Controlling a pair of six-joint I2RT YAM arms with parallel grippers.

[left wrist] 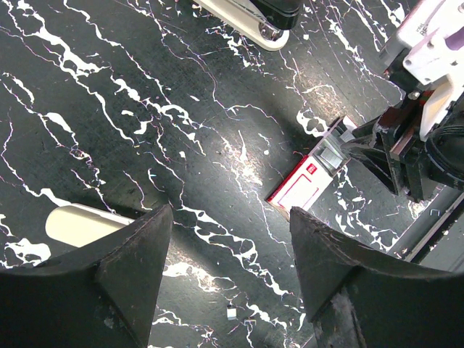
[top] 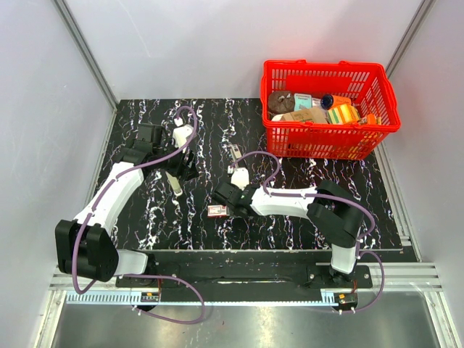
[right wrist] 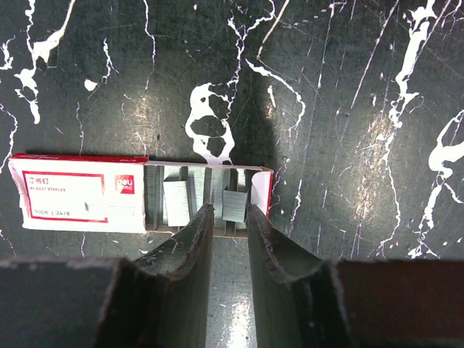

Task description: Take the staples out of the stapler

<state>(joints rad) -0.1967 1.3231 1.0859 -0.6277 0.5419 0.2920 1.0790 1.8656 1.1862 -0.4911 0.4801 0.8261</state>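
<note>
staple box [right wrist: 72, 199] lies open, grey strips [right wrist: 174, 203] inside.

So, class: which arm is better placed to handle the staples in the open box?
Right. The right hand sits at the open end of the staple box, with its fingertips right by the staples. The left hand hangs open over the table, well apart from the box.

Two white-and-black arms, purple cables.
The left arm [top: 109, 196] and right arm [top: 290, 201] had white links and black joints. Purple cables [top: 255, 153] looped behind each wrist, and the left gripper [left wrist: 230, 217] and right gripper [right wrist: 230, 210] bore matte black wedge fingers [left wrist: 123, 268].
</note>
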